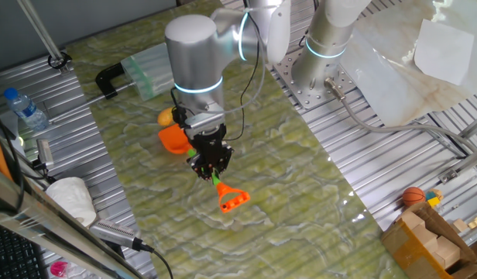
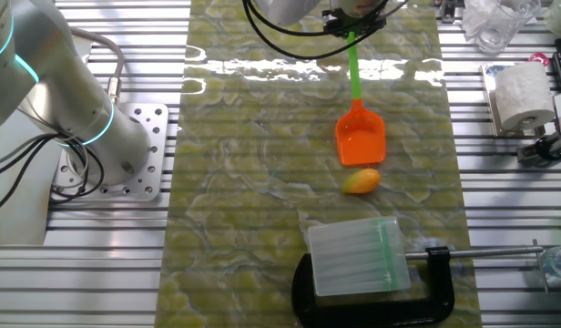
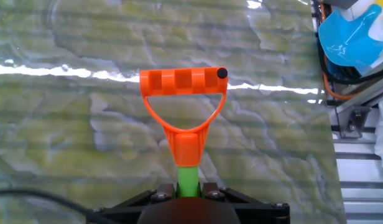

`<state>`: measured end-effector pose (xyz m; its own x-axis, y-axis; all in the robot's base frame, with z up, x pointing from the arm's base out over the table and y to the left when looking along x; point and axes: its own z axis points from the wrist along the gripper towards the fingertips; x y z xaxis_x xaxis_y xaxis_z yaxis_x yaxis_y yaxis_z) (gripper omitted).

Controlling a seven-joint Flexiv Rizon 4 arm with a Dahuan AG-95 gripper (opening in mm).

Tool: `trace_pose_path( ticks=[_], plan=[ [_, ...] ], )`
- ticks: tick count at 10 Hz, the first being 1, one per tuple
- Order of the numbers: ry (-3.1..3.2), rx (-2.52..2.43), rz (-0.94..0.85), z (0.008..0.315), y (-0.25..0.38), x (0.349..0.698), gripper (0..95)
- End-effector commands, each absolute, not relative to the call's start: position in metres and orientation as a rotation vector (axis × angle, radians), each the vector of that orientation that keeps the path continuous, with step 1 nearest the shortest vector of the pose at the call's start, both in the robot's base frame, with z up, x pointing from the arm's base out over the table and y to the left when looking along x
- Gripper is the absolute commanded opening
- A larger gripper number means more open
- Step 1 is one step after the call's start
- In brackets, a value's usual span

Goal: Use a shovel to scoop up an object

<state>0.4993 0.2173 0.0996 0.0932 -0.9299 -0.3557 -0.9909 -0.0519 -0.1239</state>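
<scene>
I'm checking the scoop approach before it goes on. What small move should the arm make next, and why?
Probably push the shovel forward along the table so its blade slides under the object. The claw is shut on the green shaft, and in the other fixed view the yellow-orange lump lies just past the blade's front edge, not yet on it.

Orange shovel (image 2: pixel 360 137) blade just beside yellow-orange object (image 2: pixel 361 181).
</scene>
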Motion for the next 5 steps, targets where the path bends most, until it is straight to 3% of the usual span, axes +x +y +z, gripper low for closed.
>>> trace_pose_path(
  ticks=[1,5],
  plan=[
    [1.891,-2.050,0.252,0.0995,0.2149,0.4979,0.0],
    [1.871,-2.059,0.251,0.0955,0.2062,0.4979,0.0]
  ],
)
